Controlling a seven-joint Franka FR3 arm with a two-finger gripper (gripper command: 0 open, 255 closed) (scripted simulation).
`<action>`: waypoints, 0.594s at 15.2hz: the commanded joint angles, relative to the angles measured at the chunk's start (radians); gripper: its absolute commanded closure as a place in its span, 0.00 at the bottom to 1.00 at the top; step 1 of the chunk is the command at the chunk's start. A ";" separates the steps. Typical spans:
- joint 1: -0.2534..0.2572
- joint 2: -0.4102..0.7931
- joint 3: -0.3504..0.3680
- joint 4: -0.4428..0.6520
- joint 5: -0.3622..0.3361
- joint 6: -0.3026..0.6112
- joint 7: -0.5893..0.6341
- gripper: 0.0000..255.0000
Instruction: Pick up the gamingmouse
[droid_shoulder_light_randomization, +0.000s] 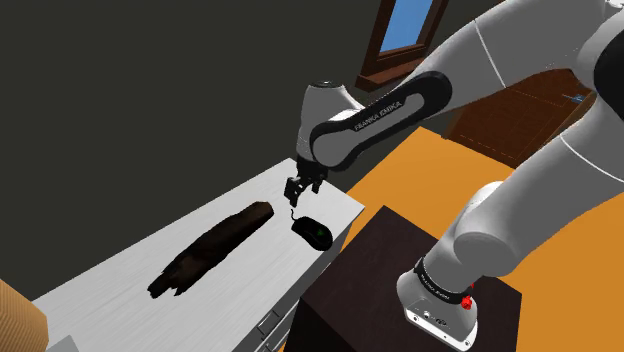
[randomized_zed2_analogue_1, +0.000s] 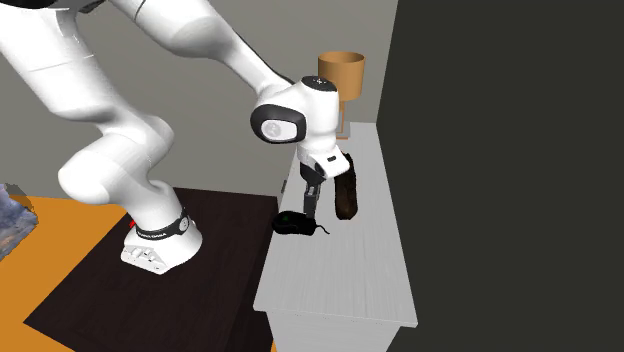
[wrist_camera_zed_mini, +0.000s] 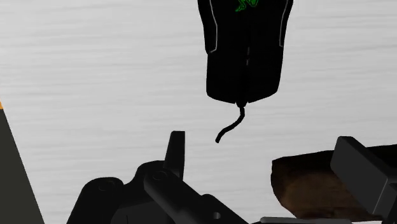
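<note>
A black gaming mouse (droid_shoulder_light_randomization: 313, 231) with a green logo lies on the white tabletop (droid_shoulder_light_randomization: 130, 265), close to its edge nearest the stand. Its short cord curls toward the gripper (droid_shoulder_light_randomization: 303, 188), which hovers just above and beside the mouse, fingers apart and nothing between them. In the second exterior view the mouse (randomized_zed2_analogue_1: 294, 224) lies at the table's edge with the gripper (randomized_zed2_analogue_1: 311, 197) directly over its cord end. In the wrist view the mouse (wrist_camera_zed_mini: 245, 48) lies ahead of the open gripper (wrist_camera_zed_mini: 267, 156), roughly in line with the gap.
A long dark brown bark-like piece (droid_shoulder_light_randomization: 212, 250) lies along the table's middle, and its end (wrist_camera_zed_mini: 305, 184) sits by one finger. An orange-brown lampshade-like object (randomized_zed2_analogue_1: 340, 72) stands at the table's far end. The dark stand box (droid_shoulder_light_randomization: 400, 290) abuts the table.
</note>
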 joint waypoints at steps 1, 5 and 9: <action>-0.009 0.080 0.010 0.009 -0.030 0.073 0.040 0.00; -0.014 0.220 0.013 0.037 -0.105 0.180 0.121 0.00; -0.011 0.281 0.005 0.037 -0.138 0.239 0.144 0.00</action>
